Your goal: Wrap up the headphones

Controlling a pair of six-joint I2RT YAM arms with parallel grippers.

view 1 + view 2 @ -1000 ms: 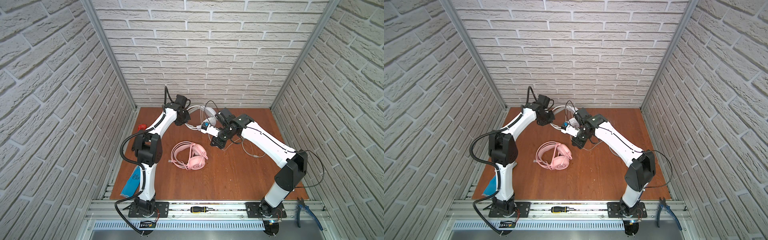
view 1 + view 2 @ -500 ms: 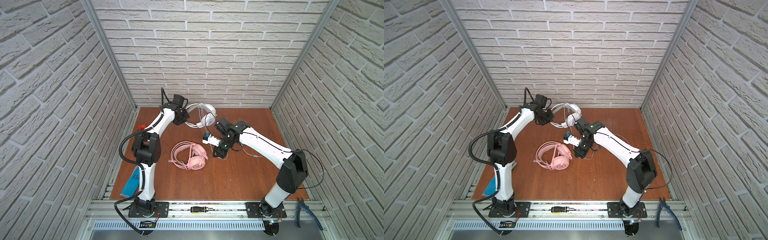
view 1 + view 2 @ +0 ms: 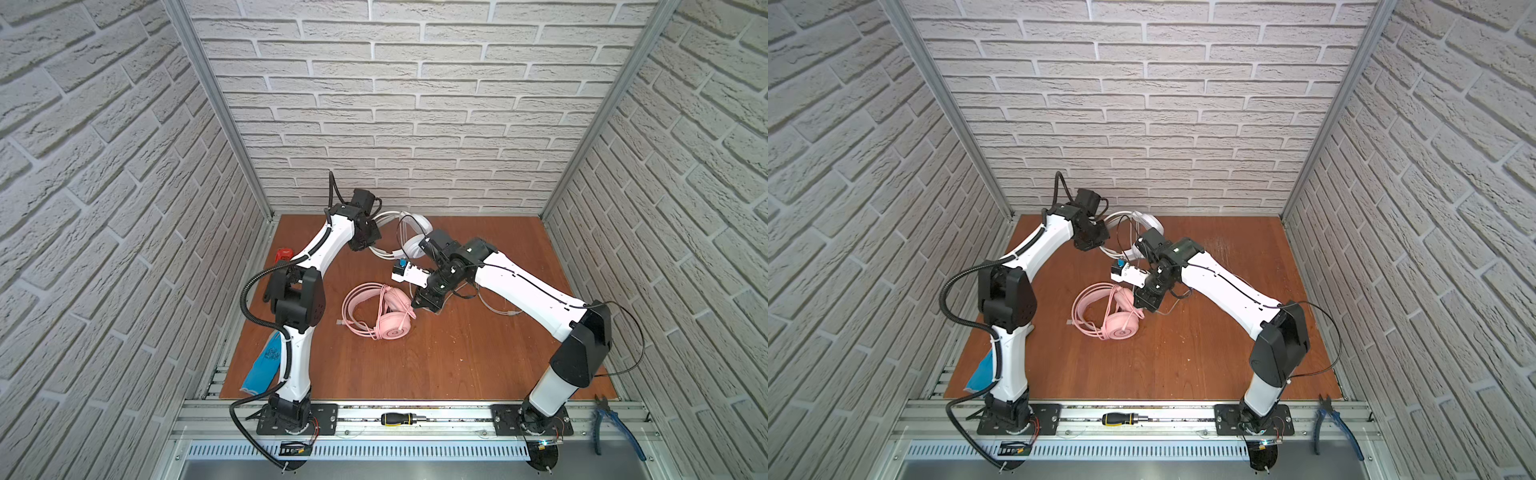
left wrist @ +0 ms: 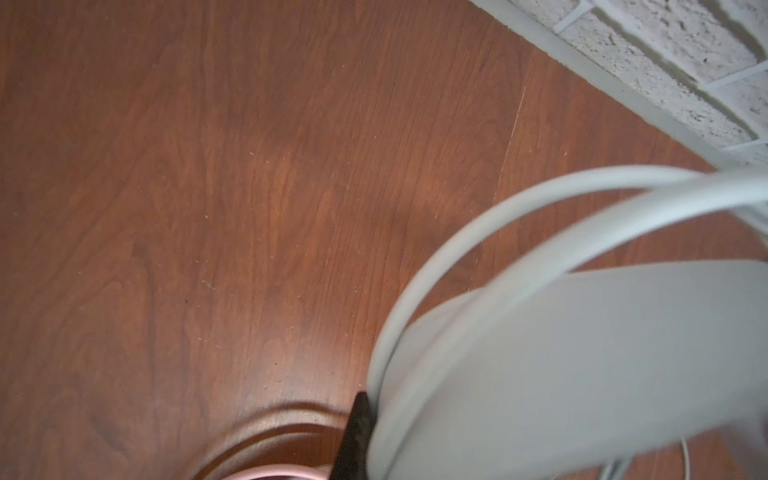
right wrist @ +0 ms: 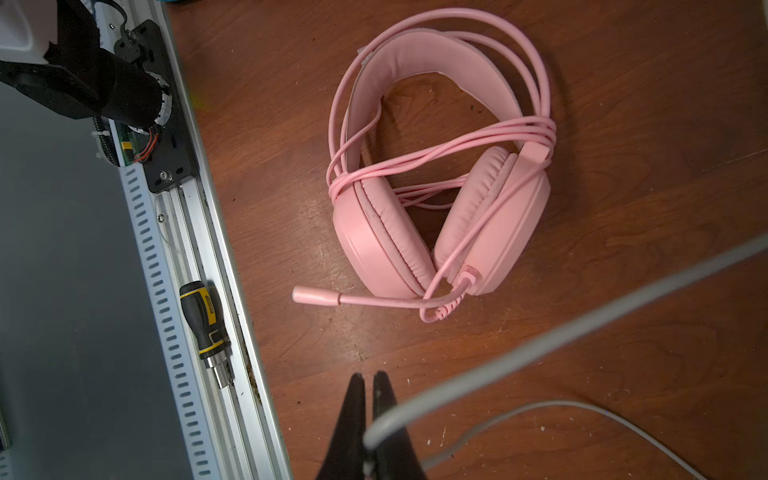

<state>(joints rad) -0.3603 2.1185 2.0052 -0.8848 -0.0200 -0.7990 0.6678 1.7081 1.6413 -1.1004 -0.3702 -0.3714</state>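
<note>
The right pincer (image 3: 426,305), clamped on the white cable (image 5: 540,347), is drawing away from the back wall toward the pink headphones (image 3: 380,309). The white headphones (image 3: 409,249), half hidden behind its wrist a second ago, are showing clearly.

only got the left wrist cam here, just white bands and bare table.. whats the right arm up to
Observer: The right gripper is shut on the white cable.
Operator: pink set wrapped yet
Observer: It looks so. The pink headphones lie flat, with their cable wound in several turns across the frame just above the earcups.
Operator: any white cable left loose
Observer: Yes. In a top view a slack stretch of it lies on the table beneath the right arm.
</note>
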